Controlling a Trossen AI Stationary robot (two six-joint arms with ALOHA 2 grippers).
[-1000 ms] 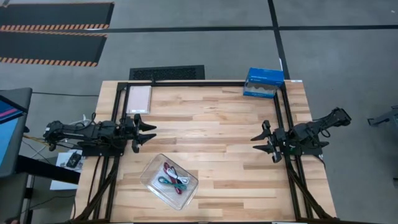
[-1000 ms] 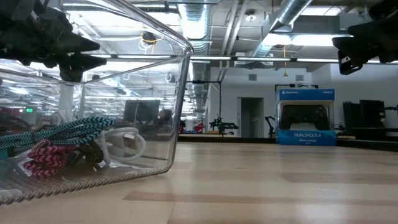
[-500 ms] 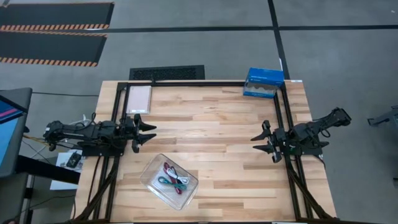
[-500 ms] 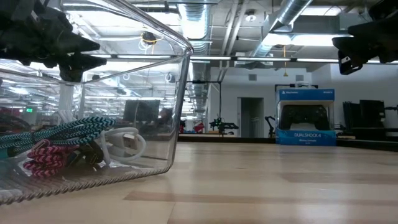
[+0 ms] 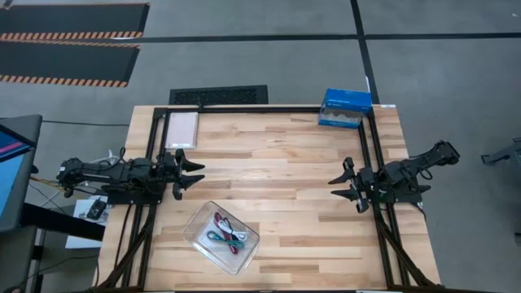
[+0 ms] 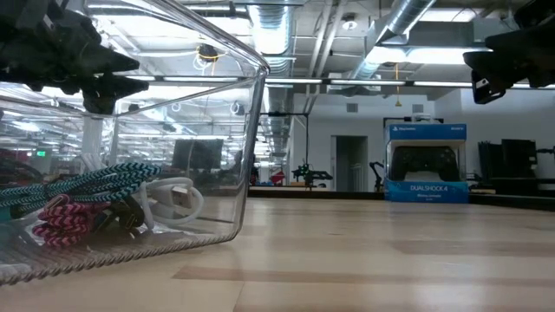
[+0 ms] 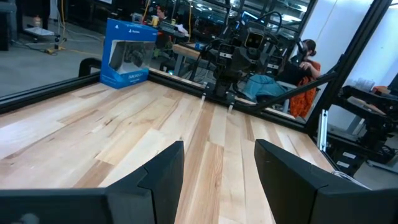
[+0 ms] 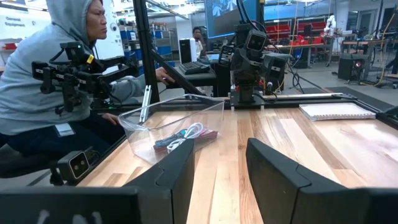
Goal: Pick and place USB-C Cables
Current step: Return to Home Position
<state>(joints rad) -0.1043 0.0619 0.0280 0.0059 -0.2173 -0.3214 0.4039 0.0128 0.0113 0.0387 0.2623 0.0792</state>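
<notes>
The clear tray (image 5: 221,238) sits flat on the table by its near edge, left of centre. Inside it lie the coiled USB-C cables: teal (image 6: 87,185), magenta-pink (image 6: 59,221), white (image 6: 176,196) and a dark one (image 6: 130,213), tangled together on the tray's floor. The high view shows them as a small bundle (image 5: 228,233). My left gripper (image 5: 198,173) hovers open above the table's left side, beyond the tray. My right gripper (image 5: 334,185) hovers open on the right side, well away from the tray (image 8: 174,127). Neither touches anything.
A blue boxed game controller (image 5: 345,108) stands at the far right corner. A pale flat pad (image 5: 181,130) lies at the far left. A black frame (image 5: 269,108) runs along the table's edges. A person in a grey hoodie (image 8: 37,81) sits beyond the table's near edge.
</notes>
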